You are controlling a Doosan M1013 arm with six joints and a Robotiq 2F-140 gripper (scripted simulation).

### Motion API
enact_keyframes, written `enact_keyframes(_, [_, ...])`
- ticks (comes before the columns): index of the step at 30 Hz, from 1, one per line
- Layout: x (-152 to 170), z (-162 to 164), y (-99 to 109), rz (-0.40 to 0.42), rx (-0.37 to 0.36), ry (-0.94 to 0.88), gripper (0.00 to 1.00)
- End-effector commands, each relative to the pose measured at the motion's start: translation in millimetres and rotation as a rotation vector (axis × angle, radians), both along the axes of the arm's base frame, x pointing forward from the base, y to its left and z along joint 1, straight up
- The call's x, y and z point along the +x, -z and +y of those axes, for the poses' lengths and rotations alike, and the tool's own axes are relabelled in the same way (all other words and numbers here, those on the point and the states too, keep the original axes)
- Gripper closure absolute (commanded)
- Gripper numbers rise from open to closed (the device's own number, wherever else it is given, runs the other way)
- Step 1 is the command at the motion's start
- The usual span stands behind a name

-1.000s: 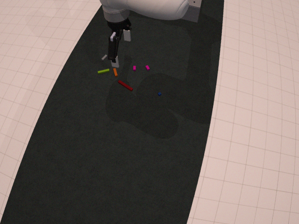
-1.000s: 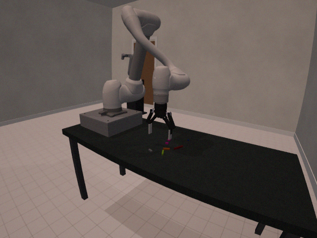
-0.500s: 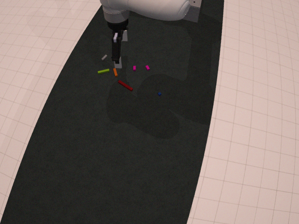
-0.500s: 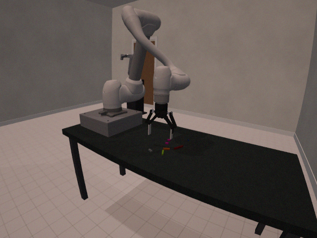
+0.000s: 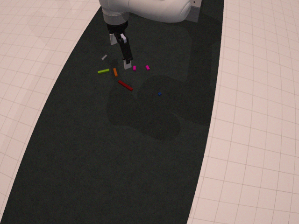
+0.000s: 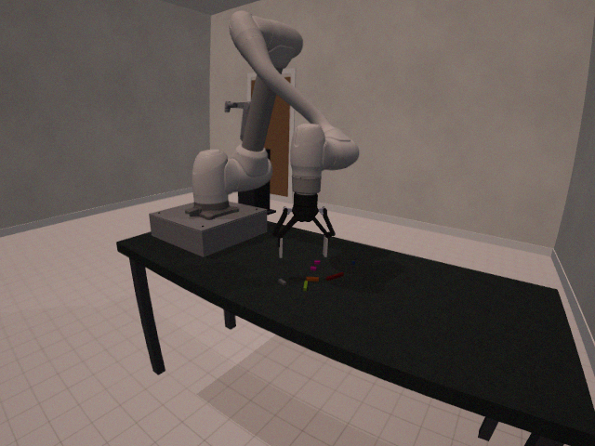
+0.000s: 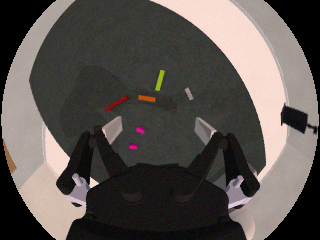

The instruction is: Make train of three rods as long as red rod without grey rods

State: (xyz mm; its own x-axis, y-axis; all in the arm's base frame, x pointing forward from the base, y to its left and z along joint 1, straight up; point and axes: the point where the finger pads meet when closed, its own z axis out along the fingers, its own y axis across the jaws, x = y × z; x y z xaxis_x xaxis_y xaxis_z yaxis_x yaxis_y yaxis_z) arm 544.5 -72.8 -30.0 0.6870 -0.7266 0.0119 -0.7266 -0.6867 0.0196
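The red rod lies flat on the black table. Above it lie the orange rod, the lime rod and the grey rod. Two magenta rods lie to the right, apart from each other. The small blue rod lies alone further right and nearer. No two rods touch. My gripper hangs above the table, fingers wide open and empty, near the left magenta rod. The wrist view shows the red rod, orange rod, lime rod, grey rod and both magenta rods.
The arm's grey base block stands on the table's far end. The table's edges curve on both sides, with tiled floor beyond.
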Motion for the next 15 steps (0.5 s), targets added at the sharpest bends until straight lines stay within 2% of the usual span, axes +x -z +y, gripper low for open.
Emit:
enact_keyframes(1, [2.7, 0.1, -0.1, 0.001, 0.018, -0.167, 0.00])
enact_keyframes(8, [7.4, 0.4, -0.1, 0.005, 0.020, -0.440, 0.00])
enact_keyframes(10, [7.4, 0.4, -0.1, 0.005, 0.020, -0.440, 0.00])
enact_keyframes(11, [9.2, 0.5, -0.1, 0.006, 0.020, -0.545, 0.00])
enact_keyframes(15, [11.5, 0.6, 0.0, 0.008, 0.020, -0.681, 0.00])
